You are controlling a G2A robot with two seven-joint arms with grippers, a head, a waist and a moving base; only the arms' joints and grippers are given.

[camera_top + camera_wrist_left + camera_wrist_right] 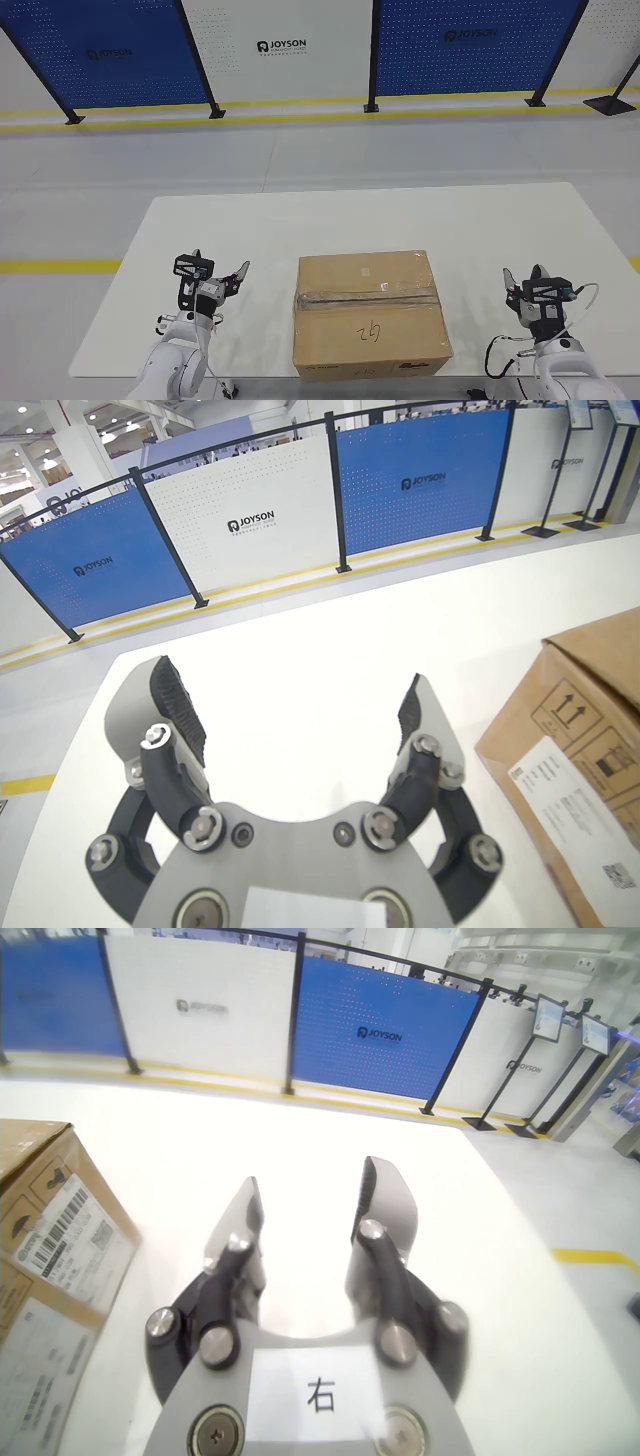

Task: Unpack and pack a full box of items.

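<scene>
Box (370,315): brown cardboard, flaps down, clear tape along the top seam, handwritten mark on the top panel. It sits flat on the white desk (300,215), roughly mid-width, close to the robot-side edge. The top view shows its near face just inside that edge.

Left wrist view: a box (575,750) side face carries printed handling symbols and a white label. The top flap edge is visible above it. Right wrist view: the opposite box (50,1238) side carries white barcode labels.

Left gripper (222,268): over the desk on the box's left, apart from it, no contact. Fingers spread wide with nothing between them. In its own wrist view, the left gripper (290,670) shows bare desk (300,625) between the black ribbed pads (175,700).

Right gripper (523,272): over the desk on the box's right, well apart from it, near the robot-side edge. Fingers parted, a narrower gap than the left, holding nothing. In its own wrist view, the right gripper (311,1173) shows only desk (200,1138) surface in the gap.

Both grippers point away from the robot, toward the far side of the desk.

Beyond the desk: grey floor with yellow lines (300,110), a row of blue and white perforated fence panels (120,45) on black posts, and sign stands (545,1023) at the right end.
</scene>
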